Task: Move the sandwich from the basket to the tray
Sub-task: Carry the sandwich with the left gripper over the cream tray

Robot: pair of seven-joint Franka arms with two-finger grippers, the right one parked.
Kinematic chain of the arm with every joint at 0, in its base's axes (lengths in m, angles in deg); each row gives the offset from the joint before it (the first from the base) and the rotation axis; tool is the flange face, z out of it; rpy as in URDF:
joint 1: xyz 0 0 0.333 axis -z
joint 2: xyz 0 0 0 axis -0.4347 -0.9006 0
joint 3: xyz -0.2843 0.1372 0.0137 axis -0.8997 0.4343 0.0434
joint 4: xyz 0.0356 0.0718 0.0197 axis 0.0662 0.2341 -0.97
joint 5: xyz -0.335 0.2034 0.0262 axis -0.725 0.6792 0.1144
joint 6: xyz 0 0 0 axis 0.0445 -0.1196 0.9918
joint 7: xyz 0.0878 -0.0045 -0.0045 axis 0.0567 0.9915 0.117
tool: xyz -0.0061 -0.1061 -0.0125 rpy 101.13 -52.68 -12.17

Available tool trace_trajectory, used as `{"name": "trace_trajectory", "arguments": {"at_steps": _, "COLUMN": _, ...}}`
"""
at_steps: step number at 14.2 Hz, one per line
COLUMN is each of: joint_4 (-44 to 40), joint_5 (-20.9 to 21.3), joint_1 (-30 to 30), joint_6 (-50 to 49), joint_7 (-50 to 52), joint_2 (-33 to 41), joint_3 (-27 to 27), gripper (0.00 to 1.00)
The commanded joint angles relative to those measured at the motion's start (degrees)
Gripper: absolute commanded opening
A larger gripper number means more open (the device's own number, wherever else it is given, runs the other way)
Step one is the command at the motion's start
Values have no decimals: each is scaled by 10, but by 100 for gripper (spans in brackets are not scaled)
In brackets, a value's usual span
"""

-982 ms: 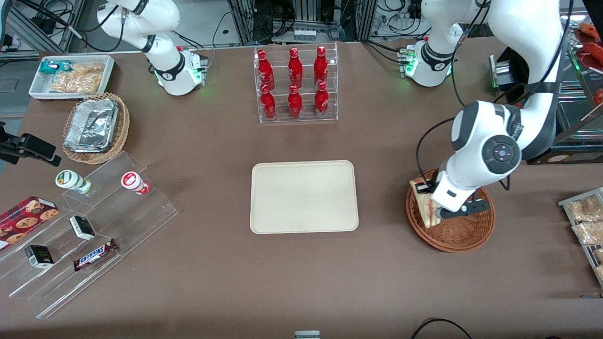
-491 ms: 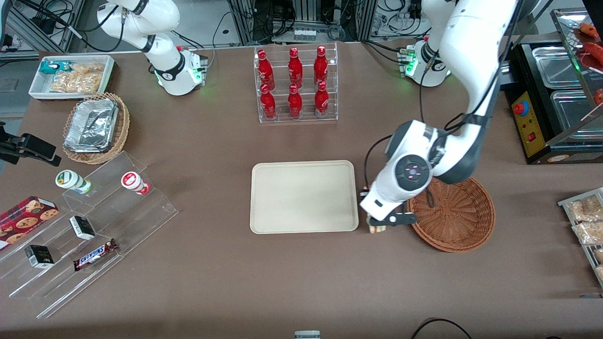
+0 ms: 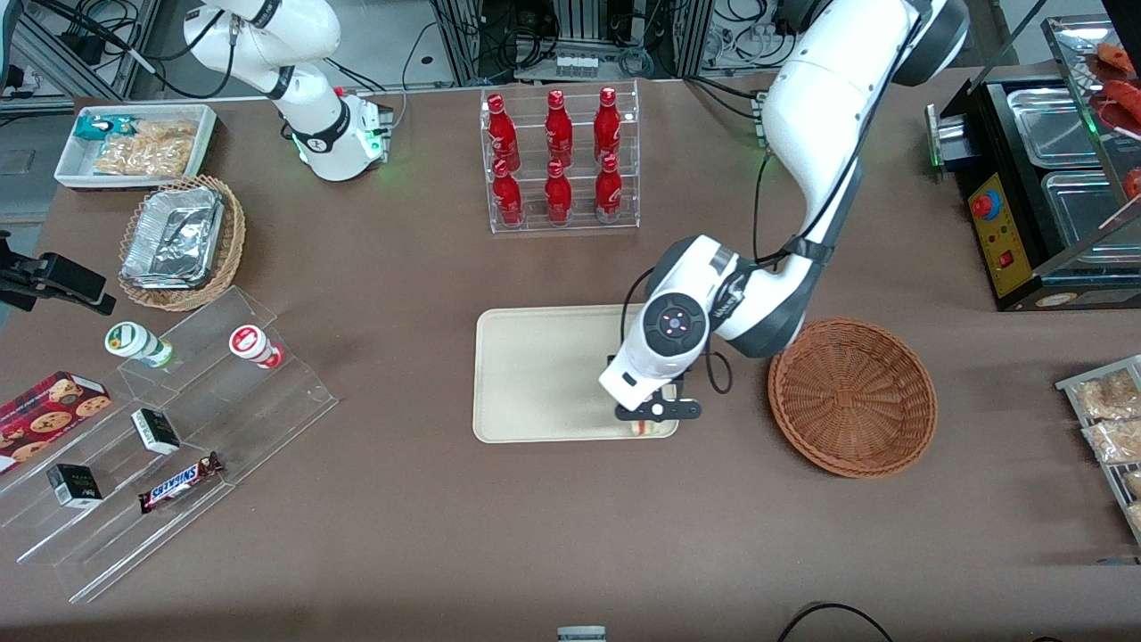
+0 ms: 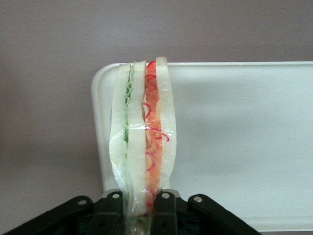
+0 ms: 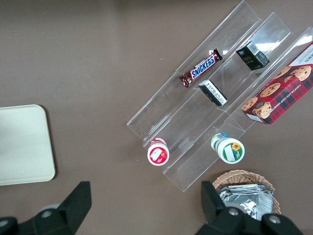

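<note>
Hanging over the tray's point(image 3: 553, 374) corner nearest the basket point(image 3: 852, 397), the gripper point(image 4: 143, 199) pinches the sandwich point(image 4: 142, 142) upright, ready for lowering.

From the front, the left arm's wrist hides nearly all of the sandwich point(image 3: 653, 429) above the tray point(image 3: 535, 374). In the wrist view, the tray's point(image 4: 234, 147) far end runs out of frame, and the sandwich's point(image 4: 142, 142) base is buried between the black fingers point(image 4: 164, 210).
</note>
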State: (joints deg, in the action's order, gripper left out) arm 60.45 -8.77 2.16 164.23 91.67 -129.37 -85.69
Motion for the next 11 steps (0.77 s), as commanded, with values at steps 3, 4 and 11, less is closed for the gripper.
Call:
{"name": "trace_trajectory", "arguments": {"at_steps": 3, "joint_4": -31, "joint_5": 1, "joint_1": 20, "joint_6": 53, "joint_7": 37, "joint_2": -31, "joint_3": -23, "gripper": 5}}
{"name": "trace_trajectory", "arguments": {"at_steps": 4, "joint_4": -36, "joint_5": 1, "joint_1": 28, "joint_6": 71, "joint_7": 55, "joint_2": -41, "joint_3": -23, "gripper": 5}}
{"name": "trace_trajectory", "arguments": {"at_steps": 11, "joint_4": -42, "joint_5": 2, "joint_1": 62, "joint_6": 76, "joint_7": 88, "joint_2": -60, "joint_3": -23, "gripper": 6}}
